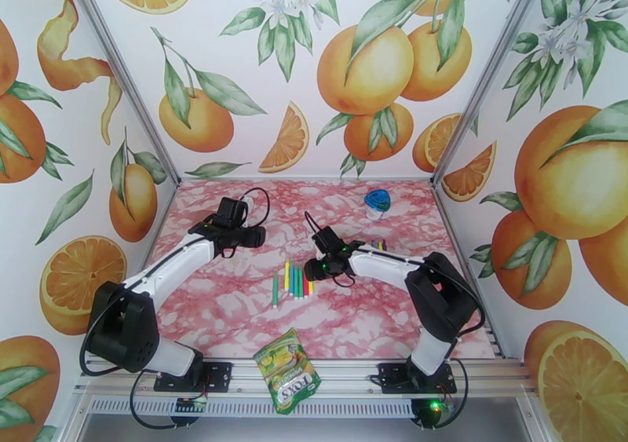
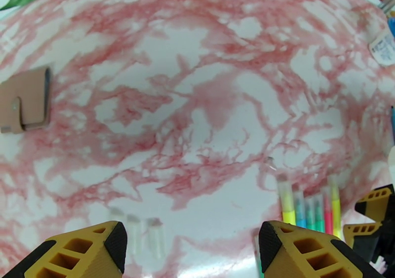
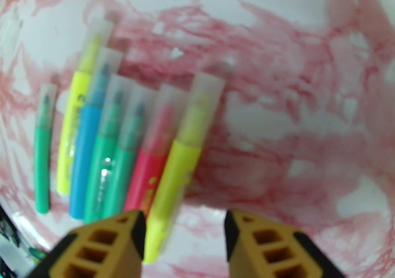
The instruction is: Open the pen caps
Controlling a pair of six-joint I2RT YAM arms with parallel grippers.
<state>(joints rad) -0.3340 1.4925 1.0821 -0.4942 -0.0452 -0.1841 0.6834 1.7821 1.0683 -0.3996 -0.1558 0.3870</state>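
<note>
The slim plastic pens (image 1: 294, 281) lie side by side near the middle of the desk (image 1: 235, 322), their frosted pen caps (image 3: 148, 101) all at one end — a tidy row, easy to pick from. The right gripper (image 3: 182, 224) hovers over them, jaws half apart and empty; the left gripper (image 2: 192, 234), wide and empty, hangs nearby.

The pens (image 1: 293, 280) are lying side by side on the table (image 1: 228, 318), a packet (image 1: 287, 381) before them, a container (image 1: 377, 202) behind, rightward.
</note>
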